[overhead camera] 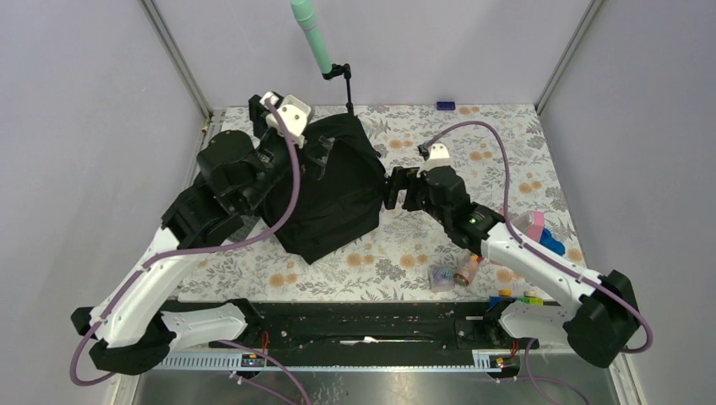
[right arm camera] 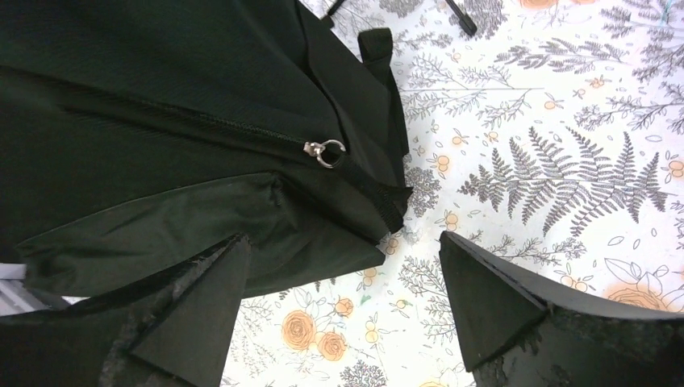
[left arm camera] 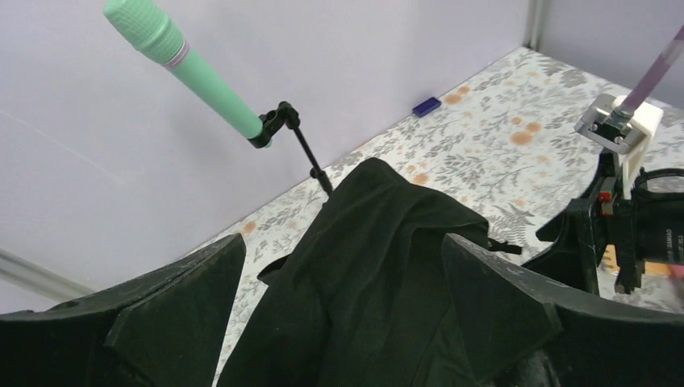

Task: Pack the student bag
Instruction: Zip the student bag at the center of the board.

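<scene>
The student bag (overhead camera: pixel 329 190), a big black fabric backpack, lies slumped on the floral table (overhead camera: pixel 473 152) left of centre. My left gripper (overhead camera: pixel 319 150) is at the bag's top left; in the left wrist view it (left arm camera: pixel 343 266) is open, with a fold of the bag (left arm camera: pixel 379 266) between the wide-apart fingers. My right gripper (overhead camera: pixel 392 188) is at the bag's right edge. In the right wrist view it (right arm camera: pixel 343 242) is open and empty well above the table, with the bag's edge (right arm camera: pixel 161 121) and a silver zipper pull (right arm camera: pixel 325 152) right in front.
A green microphone (overhead camera: pixel 311 34) on a black stand rises behind the bag. A small blue block (overhead camera: pixel 445 105) lies at the back wall. At the right front lie a pink box (overhead camera: pixel 532 224), a blue item (overhead camera: pixel 550 242), a clear box (overhead camera: pixel 441 277) and small coloured pieces (overhead camera: pixel 515 297).
</scene>
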Tool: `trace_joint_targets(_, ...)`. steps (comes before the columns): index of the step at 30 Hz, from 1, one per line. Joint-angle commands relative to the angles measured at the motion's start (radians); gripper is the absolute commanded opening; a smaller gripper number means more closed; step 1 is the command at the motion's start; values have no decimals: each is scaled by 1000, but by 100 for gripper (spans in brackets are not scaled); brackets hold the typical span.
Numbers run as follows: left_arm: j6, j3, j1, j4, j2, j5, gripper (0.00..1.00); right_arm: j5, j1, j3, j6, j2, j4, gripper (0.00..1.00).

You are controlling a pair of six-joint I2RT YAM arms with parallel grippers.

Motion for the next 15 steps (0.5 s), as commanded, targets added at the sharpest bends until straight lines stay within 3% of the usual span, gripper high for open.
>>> trace_joint_targets(1,-64,65,3,-108,-31,102,99,-24,-6,-18,-26,-88,-29,96)
trace_joint_targets(4,-83,50,2,-193,-54,140,99,-41,-5,-16,-38,-102,-54,97)
trace_joint_targets(9,-126,-57,2,-216,-159,67,99,-84,-5,-9,-43,-137,-80,99)
trace_joint_targets(15,-201,-193,3,-194,-284,-112,99,-166,45,-190,10,-258,128,98)
